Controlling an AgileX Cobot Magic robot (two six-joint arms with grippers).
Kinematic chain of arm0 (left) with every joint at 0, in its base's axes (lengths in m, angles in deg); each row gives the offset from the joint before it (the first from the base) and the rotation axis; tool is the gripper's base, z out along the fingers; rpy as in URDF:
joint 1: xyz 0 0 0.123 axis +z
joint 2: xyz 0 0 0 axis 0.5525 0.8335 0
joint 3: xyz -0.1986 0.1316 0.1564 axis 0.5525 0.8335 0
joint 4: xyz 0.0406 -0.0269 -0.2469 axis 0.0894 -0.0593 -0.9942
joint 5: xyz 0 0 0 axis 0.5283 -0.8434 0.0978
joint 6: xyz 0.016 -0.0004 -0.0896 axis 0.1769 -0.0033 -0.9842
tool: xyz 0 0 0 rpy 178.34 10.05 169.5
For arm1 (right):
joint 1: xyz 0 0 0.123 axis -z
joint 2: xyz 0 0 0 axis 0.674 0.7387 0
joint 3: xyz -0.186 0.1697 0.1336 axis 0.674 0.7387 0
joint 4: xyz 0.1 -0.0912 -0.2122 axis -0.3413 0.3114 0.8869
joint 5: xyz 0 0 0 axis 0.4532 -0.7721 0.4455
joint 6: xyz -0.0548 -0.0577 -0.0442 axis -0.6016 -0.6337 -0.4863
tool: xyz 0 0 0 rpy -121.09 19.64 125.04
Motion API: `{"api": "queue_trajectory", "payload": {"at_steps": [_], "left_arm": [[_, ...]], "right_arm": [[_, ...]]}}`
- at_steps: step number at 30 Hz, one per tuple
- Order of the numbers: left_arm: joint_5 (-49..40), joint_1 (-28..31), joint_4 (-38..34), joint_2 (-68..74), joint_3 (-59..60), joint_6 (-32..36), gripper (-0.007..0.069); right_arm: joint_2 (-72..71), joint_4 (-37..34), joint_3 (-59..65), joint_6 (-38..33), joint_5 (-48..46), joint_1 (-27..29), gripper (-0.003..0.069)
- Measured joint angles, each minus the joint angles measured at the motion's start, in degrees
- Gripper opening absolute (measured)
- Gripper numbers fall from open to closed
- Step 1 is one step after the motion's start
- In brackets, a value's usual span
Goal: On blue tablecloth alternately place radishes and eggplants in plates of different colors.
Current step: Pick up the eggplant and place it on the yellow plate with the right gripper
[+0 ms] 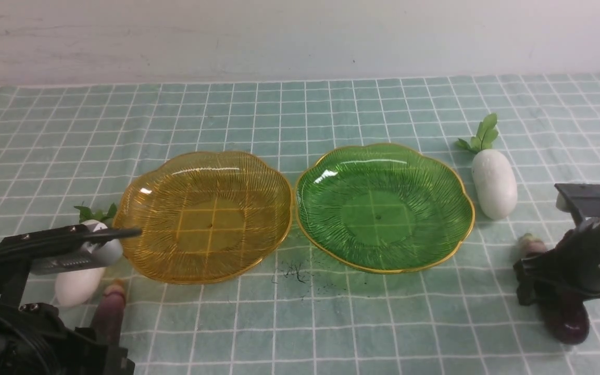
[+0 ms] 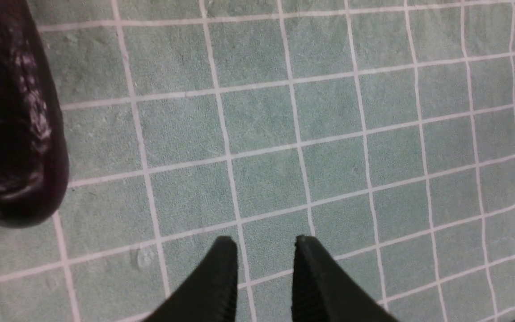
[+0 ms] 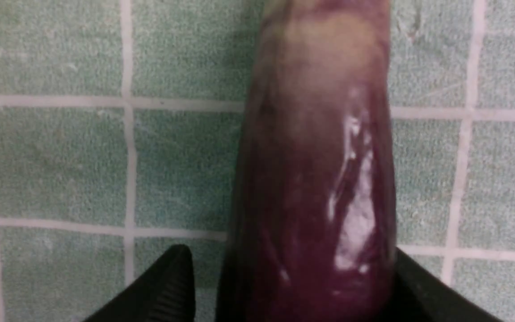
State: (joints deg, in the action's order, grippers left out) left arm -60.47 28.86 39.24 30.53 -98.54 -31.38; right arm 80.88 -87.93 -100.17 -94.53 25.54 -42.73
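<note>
On the blue tablecloth (image 1: 300, 109) an amber plate (image 1: 206, 216) and a green plate (image 1: 383, 205) stand side by side, both empty. One radish (image 1: 494, 182) lies right of the green plate. The other radish (image 1: 78, 284) lies left of the amber plate, partly behind my left arm. A dark purple eggplant (image 1: 110, 312) lies beside it. My left gripper (image 2: 266, 243) is open over bare cloth, with that eggplant (image 2: 14, 125) off to one side. My right gripper (image 3: 291, 255) is open astride the second eggplant (image 3: 320, 179), one finger touching it and the other a little apart.
A small dark smudge (image 1: 295, 273) marks the cloth in front of the two plates. The white wall (image 1: 300, 36) runs behind the cloth's far edge. My right arm (image 1: 586, 255) covers only the middle of the right eggplant (image 1: 571, 323) in the front view.
</note>
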Motion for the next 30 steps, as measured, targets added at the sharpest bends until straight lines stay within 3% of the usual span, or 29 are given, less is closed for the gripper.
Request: {"api": "queue_trajectory", "payload": {"at_steps": [2, 11, 15, 19, 25, 30], "left_arm": [[0.0, 0.0, 0.0, 0.0, 0.0, 0.0, 0.0165], [-0.59, 0.0, 0.0, 0.0, 0.0, 0.0, 0.0165], [-0.69, 0.0, 0.0, 0.0, 0.0, 0.0, 0.0165], [-0.69, 0.0, 0.03, 0.0, 0.0, 0.0, 0.0165], [-0.69, 0.0, 0.03, 0.0, 0.0, 0.0, 0.0165], [-0.69, 0.0, 0.03, 0.0, 0.0, 0.0, 0.0165]], "right_arm": [[0.26, 0.52, -1.36, 0.0, -2.88, 0.0, 0.0351], [-4.13, 2.18, -10.23, 2.38, -16.35, 0.0, 0.0352], [-9.33, -2.45, -12.48, 2.53, -18.19, 0.0, 0.0352], [-11.79, -9.36, -12.76, -1.7, -18.4, -0.65, 0.0352], [-12.0, -22.31, -12.82, -12.54, -16.23, -8.81, 0.0352], [-11.88, -26.68, -13.07, -17.43, -8.29, -17.25, 0.0352]]}}
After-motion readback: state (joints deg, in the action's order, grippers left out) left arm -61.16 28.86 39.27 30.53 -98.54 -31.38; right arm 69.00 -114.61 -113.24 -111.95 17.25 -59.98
